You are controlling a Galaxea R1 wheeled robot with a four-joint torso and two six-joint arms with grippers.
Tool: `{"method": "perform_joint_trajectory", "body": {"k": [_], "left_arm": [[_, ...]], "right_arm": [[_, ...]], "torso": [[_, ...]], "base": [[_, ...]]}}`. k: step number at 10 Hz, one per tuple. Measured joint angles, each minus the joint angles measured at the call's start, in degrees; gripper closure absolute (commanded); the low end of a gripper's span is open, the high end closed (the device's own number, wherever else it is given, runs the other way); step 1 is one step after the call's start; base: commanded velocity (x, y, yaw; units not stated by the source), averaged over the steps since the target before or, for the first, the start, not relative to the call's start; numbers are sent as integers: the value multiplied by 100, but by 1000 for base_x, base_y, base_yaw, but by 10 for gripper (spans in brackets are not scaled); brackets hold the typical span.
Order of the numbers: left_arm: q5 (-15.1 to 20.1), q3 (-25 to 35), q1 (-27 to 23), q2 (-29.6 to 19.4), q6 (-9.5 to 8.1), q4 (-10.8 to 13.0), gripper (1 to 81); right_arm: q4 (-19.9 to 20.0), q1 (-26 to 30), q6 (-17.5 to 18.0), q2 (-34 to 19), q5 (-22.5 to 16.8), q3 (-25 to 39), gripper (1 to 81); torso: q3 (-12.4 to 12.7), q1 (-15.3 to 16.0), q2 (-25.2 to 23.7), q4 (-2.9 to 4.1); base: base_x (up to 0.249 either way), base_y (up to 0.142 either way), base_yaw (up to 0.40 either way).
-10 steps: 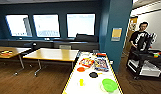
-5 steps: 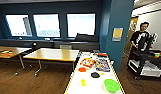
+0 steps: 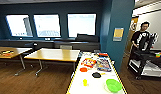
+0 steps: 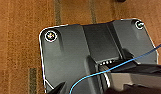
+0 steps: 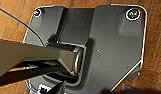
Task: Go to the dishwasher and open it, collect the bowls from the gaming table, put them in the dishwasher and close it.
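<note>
Facing a blue-walled room, your head view has the gaming table [image 3: 76,80] running up from the lower edge, white top inside a yellow rim. The green bowl [image 3: 113,85] sits near its right rim, the small yellow cup-like object [image 3: 85,82] left of it, well apart; a black disc [image 3: 96,74] and printed sheets [image 3: 103,64] lie beyond. Wooden tables [image 3: 54,54] stand left; a person [image 3: 141,37] stands right behind a black cart [image 3: 146,62]. Both wrist views look down on wood floor [image 4: 18,37]; you cannot tell either gripper's finger state.
</note>
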Motion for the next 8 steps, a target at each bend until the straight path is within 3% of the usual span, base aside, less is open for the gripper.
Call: {"method": "perform_joint_trajectory", "body": {"k": [3, 8], "left_arm": [[2, -6, 0, -35, 0, -2, 10], [2, 2, 1, -11, 0, -4, 10]], "right_arm": [[-2, 2, 0, 63, 2, 10, 10], [-5, 2, 0, 0, 2, 0, 10]], "torso": [[0, 0, 0, 0], [0, 0, 0, 0]], "base": [[0, 62, 0], [0, 0, 0]]}}
